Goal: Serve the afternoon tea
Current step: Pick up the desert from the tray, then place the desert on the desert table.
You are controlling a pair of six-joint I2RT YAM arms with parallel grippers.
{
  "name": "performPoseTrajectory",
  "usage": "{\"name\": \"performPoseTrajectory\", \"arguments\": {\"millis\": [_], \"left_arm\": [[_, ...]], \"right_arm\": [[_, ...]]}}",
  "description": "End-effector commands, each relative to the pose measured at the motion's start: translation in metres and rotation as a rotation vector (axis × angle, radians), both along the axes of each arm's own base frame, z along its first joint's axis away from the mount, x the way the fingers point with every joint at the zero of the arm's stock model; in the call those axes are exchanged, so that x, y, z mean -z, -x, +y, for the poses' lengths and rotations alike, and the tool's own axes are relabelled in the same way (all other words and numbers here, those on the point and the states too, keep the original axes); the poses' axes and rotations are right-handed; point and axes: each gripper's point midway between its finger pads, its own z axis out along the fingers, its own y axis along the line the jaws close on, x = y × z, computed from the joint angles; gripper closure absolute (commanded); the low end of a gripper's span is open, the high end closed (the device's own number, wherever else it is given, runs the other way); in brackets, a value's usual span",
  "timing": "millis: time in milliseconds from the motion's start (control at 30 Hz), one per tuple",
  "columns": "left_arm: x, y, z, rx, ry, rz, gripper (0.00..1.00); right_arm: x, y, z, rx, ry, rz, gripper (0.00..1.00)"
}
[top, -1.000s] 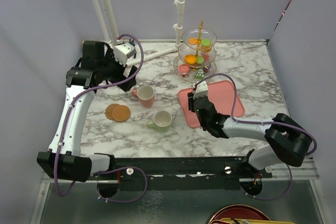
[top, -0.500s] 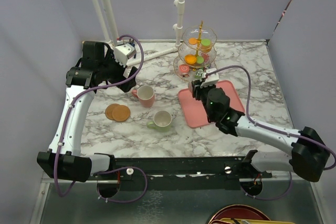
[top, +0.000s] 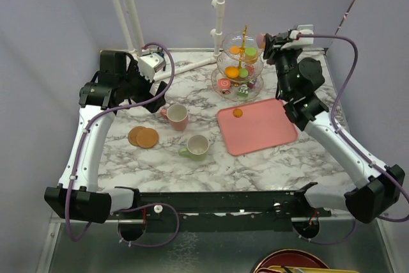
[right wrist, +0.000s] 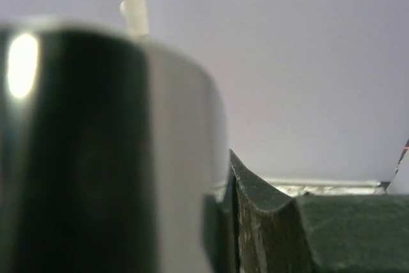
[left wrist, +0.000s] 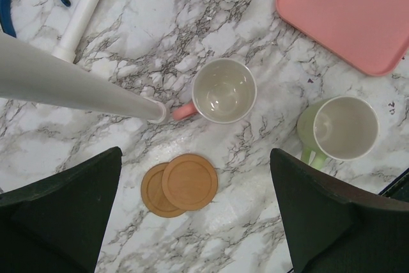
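On the smooth stone table (top: 160,158) a flat pink tray (top: 268,126) lies near the tall glass stand (top: 239,71), whose three round shelves hold cakes. The right claw (top: 263,43) is by the top shelf, holding a pink sweet. It is closed on the sweet. The left claw (left wrist: 195,151) hangs wide open over the pink mug (left wrist: 223,91), the green mug (left wrist: 345,128) and two overlapping wooden coasters (left wrist: 188,182). One small orange sweet (top: 238,112) sits on the tray.

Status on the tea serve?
Left gripper open over coasters. Right gripper at stand top tier, holding pink macaron. Orange macaron on tray. No obstruction seen.
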Motion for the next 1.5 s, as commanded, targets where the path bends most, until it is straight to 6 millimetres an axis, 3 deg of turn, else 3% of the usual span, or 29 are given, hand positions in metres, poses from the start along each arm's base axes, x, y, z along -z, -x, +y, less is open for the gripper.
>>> {"name": "performPoseTrajectory", "arguments": {"millis": [0,133,267,633,967,1233,1467], "left_arm": [[-0.009,0.007,-0.005,0.03,0.032,-0.016,0.01],[-0.008,0.007,-0.007,0.028,0.041,-0.008,0.01],[-0.009,0.008,-0.005,0.025,0.037,-0.014,0.01],[-0.005,0.009,-0.007,0.032,0.048,0.002,0.01],[-0.003,0.012,-0.011,0.042,0.064,0.016,0.01],[-0.004,0.012,-0.009,0.04,0.056,0.005,0.01],[-0.004,0.012,-0.009,0.04,0.055,0.004,0.01]], "right_arm": [[-0.004,-0.043,-0.001,-0.03,0.071,0.016,0.68],[-0.002,-0.083,-0.006,-0.028,0.062,0.036,0.68],[0.01,-0.111,-0.001,-0.05,0.071,0.055,0.68],[0.042,-0.157,0.015,-0.088,0.075,0.125,0.66],[0.063,-0.161,0.015,-0.083,0.069,0.164,0.53],[0.05,-0.149,0.013,-0.092,0.061,0.137,0.43],[0.032,-0.13,-0.001,-0.052,0.055,0.1,0.45]]}}
